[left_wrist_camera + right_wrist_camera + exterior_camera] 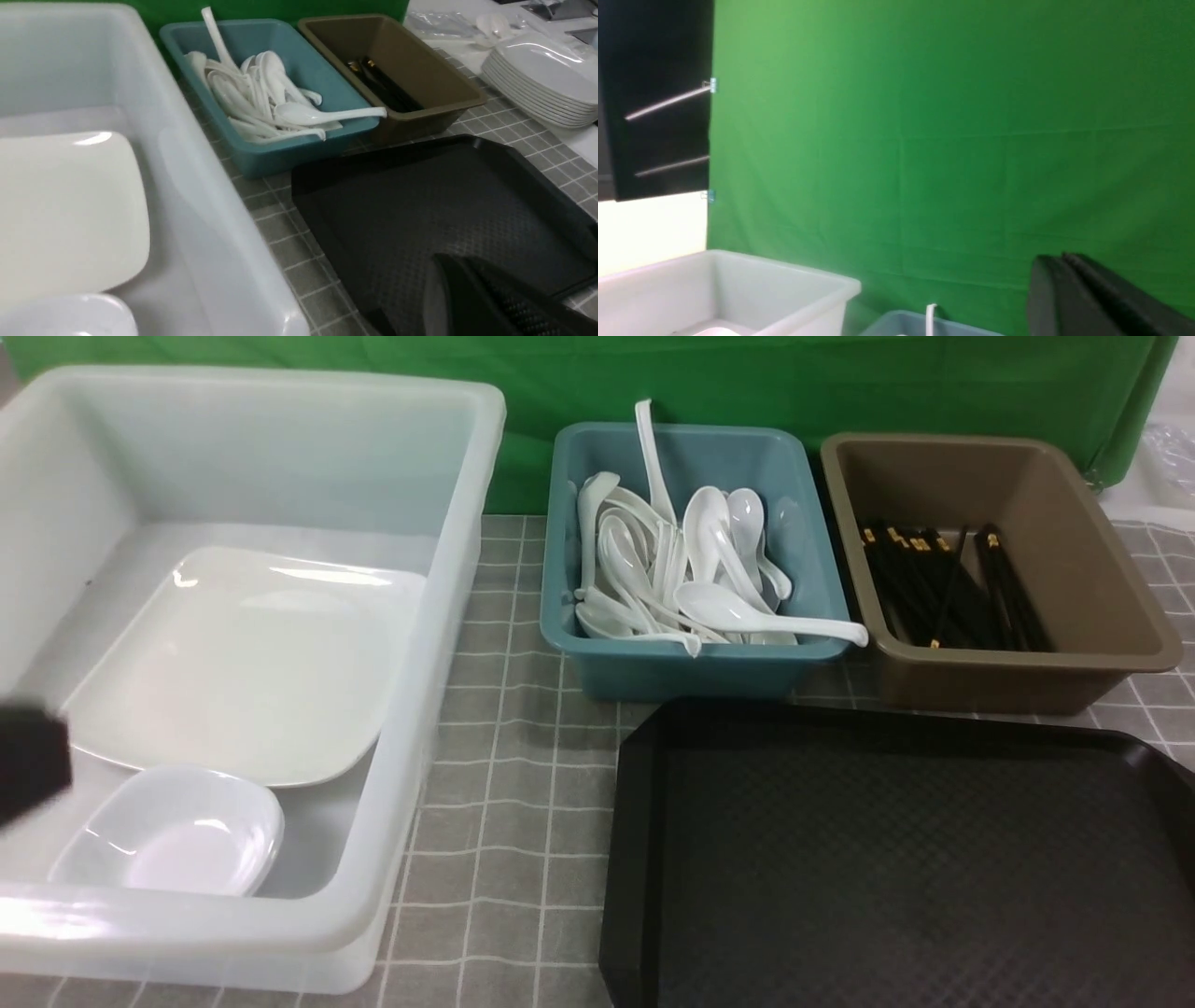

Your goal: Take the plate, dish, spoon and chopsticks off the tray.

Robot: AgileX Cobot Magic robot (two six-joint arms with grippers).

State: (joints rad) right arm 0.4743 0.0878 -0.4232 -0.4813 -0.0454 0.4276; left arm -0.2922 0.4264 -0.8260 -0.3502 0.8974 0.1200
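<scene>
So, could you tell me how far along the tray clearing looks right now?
It looks finished: the tray is bare, the plate and small dish lie in the white tub, spoons fill the teal bin, chopsticks the brown one. Nothing is in hand or left.

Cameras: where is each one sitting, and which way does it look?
Front view: between the arms, looking forward over the tray; a dark blur of the left arm at the edge.
Left wrist view: beside the white tub, facing tray; left gripper shows.
Right wrist view: raised, facing green cloth; right gripper shows.
All share the white tub.
</scene>
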